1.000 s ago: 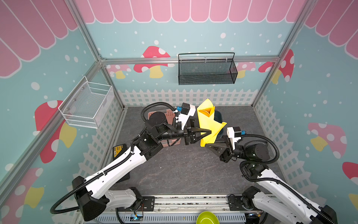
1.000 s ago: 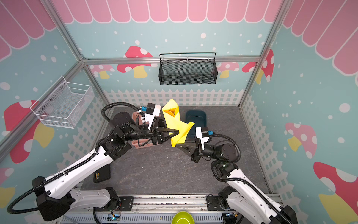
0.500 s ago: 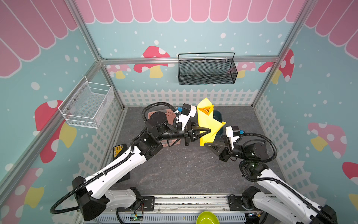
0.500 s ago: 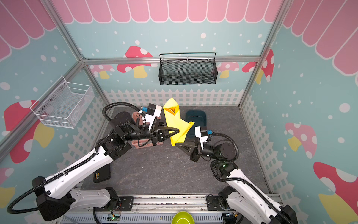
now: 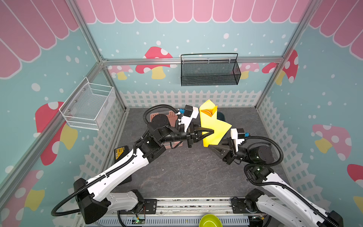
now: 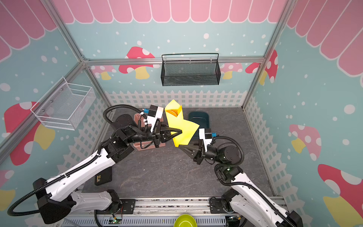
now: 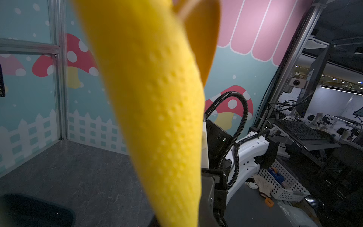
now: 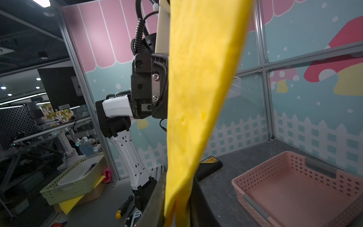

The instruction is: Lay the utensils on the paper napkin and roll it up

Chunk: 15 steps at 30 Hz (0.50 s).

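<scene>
Napkin (image 5: 220, 127) midair, left tool (image 5: 213, 131) pinching edge

- napkin (image 5: 215, 125): raised over the middle of the table (image 5: 186, 173)
- utensils (image 5: 208, 112): in its upper end
- left gripper (image 5: 212, 131): at its left edge
- right gripper (image 5: 209, 145): at its lower end
- basket (image 5: 169, 114): left of it, on the table
- tray (image 6: 198, 118): behind it, slightly right
- wire rack (image 5: 209, 74): behind it, on the wall

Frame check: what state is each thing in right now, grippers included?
napkin: rolled, upright, off the table.
utensils: inside the roll, orange ends showing at its top.
left gripper: shut on the napkin, mid-roll.
right gripper: jaws around the roll's lower end; grip unclear.
pink basket: on the table, empty.
</scene>
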{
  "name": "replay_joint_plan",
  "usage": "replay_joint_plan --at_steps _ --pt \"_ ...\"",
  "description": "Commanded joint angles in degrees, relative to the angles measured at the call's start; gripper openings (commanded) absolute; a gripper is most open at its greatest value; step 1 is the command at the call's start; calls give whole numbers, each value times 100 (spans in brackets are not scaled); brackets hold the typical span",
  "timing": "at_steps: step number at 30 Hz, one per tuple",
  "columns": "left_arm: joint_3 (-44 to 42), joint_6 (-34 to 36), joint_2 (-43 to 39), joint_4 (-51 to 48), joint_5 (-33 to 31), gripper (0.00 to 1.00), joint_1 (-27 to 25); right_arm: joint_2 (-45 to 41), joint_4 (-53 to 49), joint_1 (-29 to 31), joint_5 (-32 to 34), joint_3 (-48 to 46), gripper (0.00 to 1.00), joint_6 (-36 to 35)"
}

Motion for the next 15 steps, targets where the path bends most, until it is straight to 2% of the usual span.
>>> replay_joint_plan --at_steps 1,4,7,15 --pt "-95 -16 -152 117 -119 8 28 -229 -13 42 153 1 34 -157" --pt "-124 5 -187 68 -119 8 23 -379 -268 36 399 108 43 -244" --pt "-143 16 -213 25 -90 8 29 -512 -606 42 767 298 47 -354" --pt "-248 -8 -310 17 -24 7 31 -650 -1299 40 1549 885 47 -557"
